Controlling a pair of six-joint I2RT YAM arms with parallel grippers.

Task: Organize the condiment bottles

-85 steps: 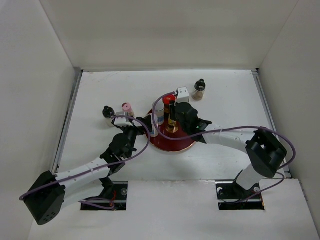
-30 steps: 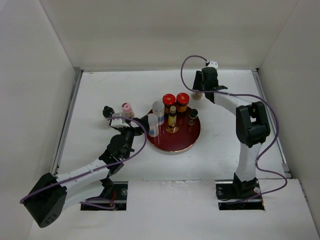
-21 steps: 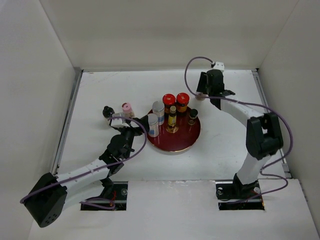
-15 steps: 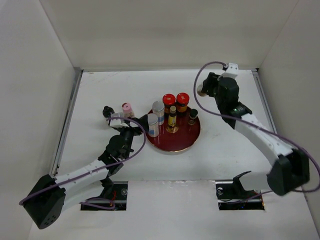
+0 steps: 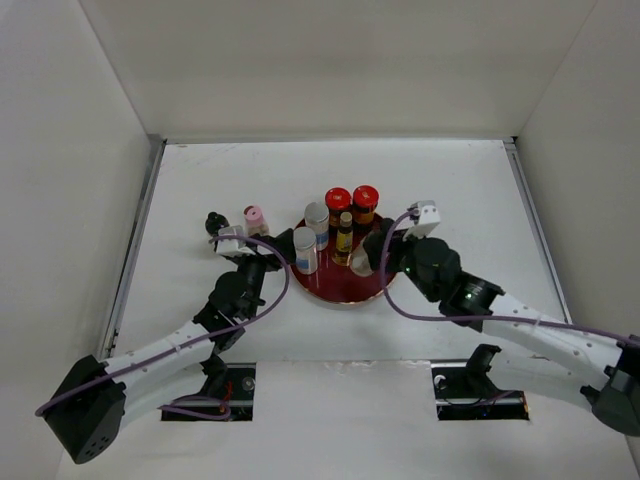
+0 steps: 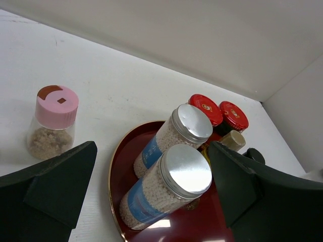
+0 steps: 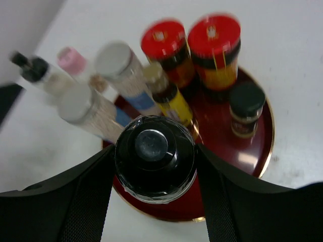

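The right fingers (image 7: 88, 201) are half closed on a black-capped clear bottle (image 7: 154, 148), holding it upright over the near right of the dark red round tray (image 5: 335, 288). This looks like the placing step. The next move calls for lowering it onto bare tray, clear of the small black-capped jar (image 7: 247, 113) and the slim amber bottle (image 7: 170, 96), then letting go. The left fingers (image 6: 50, 186) gape wide and hold nothing, just left of the tray.

Also on the tray are two red-capped jars (image 5: 338, 198) and two silver-capped clear bottles (image 6: 189, 123). One pink-capped jar (image 5: 253, 215) and a third black-capped bottle (image 5: 214, 222) stand on the white desk (image 5: 450, 190), left of the tray.
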